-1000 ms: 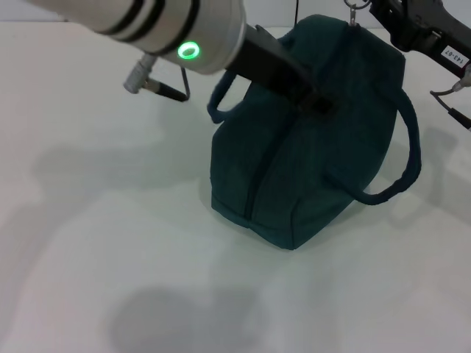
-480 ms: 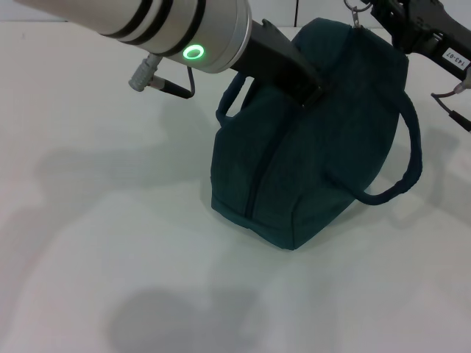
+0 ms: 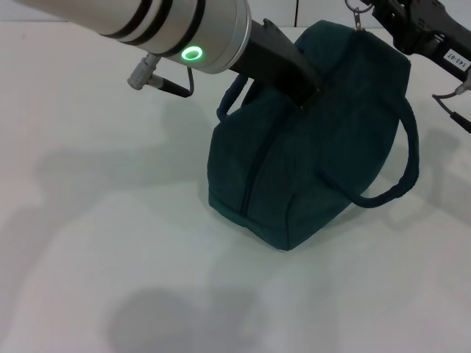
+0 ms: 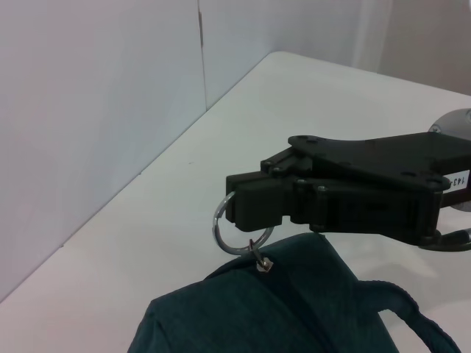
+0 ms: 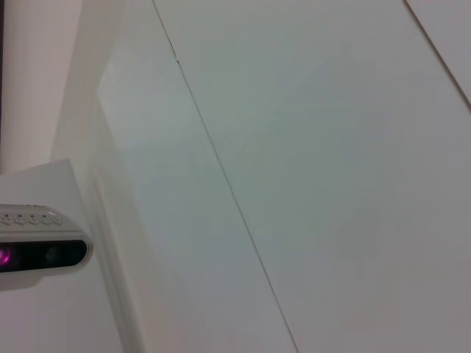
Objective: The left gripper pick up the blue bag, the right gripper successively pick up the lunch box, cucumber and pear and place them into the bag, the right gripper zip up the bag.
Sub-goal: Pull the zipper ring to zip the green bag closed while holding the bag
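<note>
The blue bag (image 3: 316,162) stands tilted on the white table, its zipper closed along the top; it also shows in the left wrist view (image 4: 257,316). My left gripper (image 3: 303,92) reaches from the upper left and touches the bag's top ridge. My right gripper (image 3: 375,11) is at the bag's far top end, shut on the zipper's ring-pull (image 3: 358,13). The left wrist view shows this right gripper (image 4: 246,209) pinching the ring-pull (image 4: 221,242). The lunch box, cucumber and pear are out of view.
The white table (image 3: 110,220) spreads around the bag. One loop handle (image 3: 408,162) hangs on the bag's right side, the other (image 3: 232,92) under my left arm. The right wrist view shows only white wall and a small camera unit (image 5: 40,254).
My left gripper has stayed in place along the bag's top. The bag has shifted slightly left. The right gripper still holds the ring-pull at the far end.
</note>
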Controlling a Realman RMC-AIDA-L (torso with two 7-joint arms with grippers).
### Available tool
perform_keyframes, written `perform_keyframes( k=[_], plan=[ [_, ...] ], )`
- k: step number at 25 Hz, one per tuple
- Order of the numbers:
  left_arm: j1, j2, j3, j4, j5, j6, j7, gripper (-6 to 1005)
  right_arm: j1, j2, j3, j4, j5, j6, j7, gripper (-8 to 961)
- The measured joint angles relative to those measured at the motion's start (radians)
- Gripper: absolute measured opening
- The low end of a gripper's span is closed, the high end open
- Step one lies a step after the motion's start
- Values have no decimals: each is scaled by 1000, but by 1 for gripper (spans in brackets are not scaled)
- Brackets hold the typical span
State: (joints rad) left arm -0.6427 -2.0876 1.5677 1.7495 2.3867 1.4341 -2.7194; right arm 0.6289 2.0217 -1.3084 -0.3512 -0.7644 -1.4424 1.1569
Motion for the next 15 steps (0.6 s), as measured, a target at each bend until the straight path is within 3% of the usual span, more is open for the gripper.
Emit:
perform_keyframes(
  k=[15],
  plan=[
    [-1,0,-1,12,-6,3,15,41,-42,-3,20,2,8,21,2,155]
  ],
)
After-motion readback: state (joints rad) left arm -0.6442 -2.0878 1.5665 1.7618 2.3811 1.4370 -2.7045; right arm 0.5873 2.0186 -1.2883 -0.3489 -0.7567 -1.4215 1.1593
